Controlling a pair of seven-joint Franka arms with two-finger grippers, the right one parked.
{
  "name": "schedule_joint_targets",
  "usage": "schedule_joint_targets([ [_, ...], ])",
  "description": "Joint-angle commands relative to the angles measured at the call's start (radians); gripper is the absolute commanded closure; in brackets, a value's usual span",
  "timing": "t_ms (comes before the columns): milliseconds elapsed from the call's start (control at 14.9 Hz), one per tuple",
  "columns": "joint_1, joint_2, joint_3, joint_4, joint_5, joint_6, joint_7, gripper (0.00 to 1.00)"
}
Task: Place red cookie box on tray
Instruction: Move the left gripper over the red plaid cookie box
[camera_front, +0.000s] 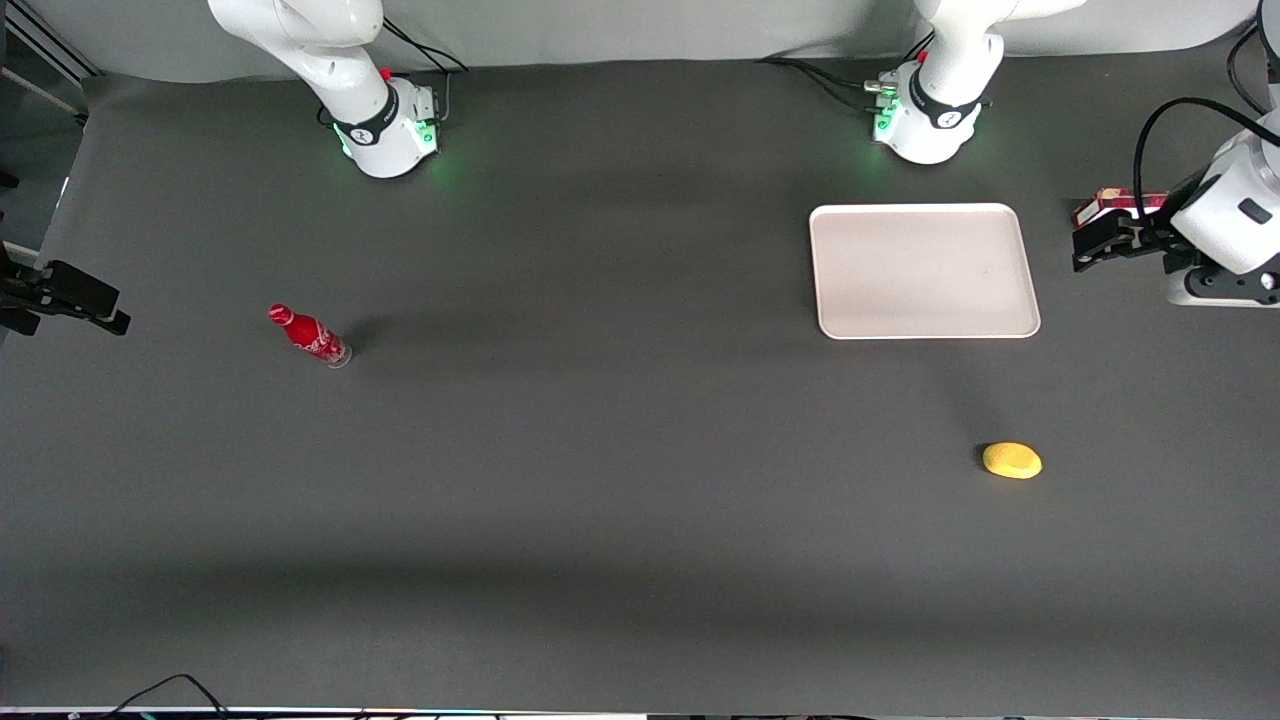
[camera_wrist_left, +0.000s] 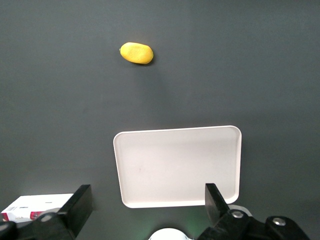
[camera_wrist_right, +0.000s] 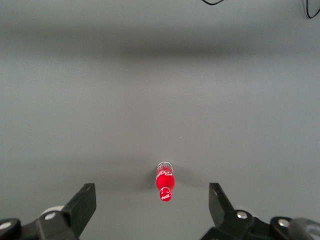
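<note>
I am the working arm, and my claw (camera_front: 1090, 245) hangs above the dark grey bench (camera_front: 600, 450) at my own end of it, just beside the tray (camera_front: 922, 270). In my wrist view its two black fingers (camera_wrist_left: 80, 202) stand wide apart with nothing between them.

The red cookie box (camera_front: 1118, 204) lies flat on the bench close to my claw, apart from the tray and not yet on it. In the front view my arm covers most of it; only a red face and a pale end show. In my wrist view I see a white panel with a thin red edge (camera_wrist_left: 36, 206).

I judge it a light, stiff cardboard carton, hollow enough to dent if squeezed hard, with a smooth printed skin that may slip a little. The best hold is probably across its narrow width, near the middle of its length, so it hangs level.

Its long axis appears to run lengthwise along the bench, roughly in line with the tray's long side, the pale end pointing toward the tray. So much is hidden that I am not certain.

The tray is pale pinkish-white and bare. A yellow lemon-like object (camera_front: 1012, 460) sits nearer the front camera, and a small red soda bottle (camera_front: 309, 336) lies toward the parked arm's end.
</note>
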Motion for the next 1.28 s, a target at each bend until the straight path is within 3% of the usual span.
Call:
schedule_joint_targets([
  [0,-0.011,-0.004,0.027,0.008,0.027,-0.045,0.087,0.0],
  [471,-0.011,-0.041,0.104,-0.098,0.135,-0.039,0.357,0.0],
  [739,-0.008,-0.084,0.159,-0.177,0.144,-0.027,0.5,0.0],
  [1008,-0.008,-0.24,0.236,-0.4,0.199,0.134,0.638,0.0],
  [1210,-0.007,-0.288,0.312,-0.487,0.245,0.174,0.76,0.0],
])
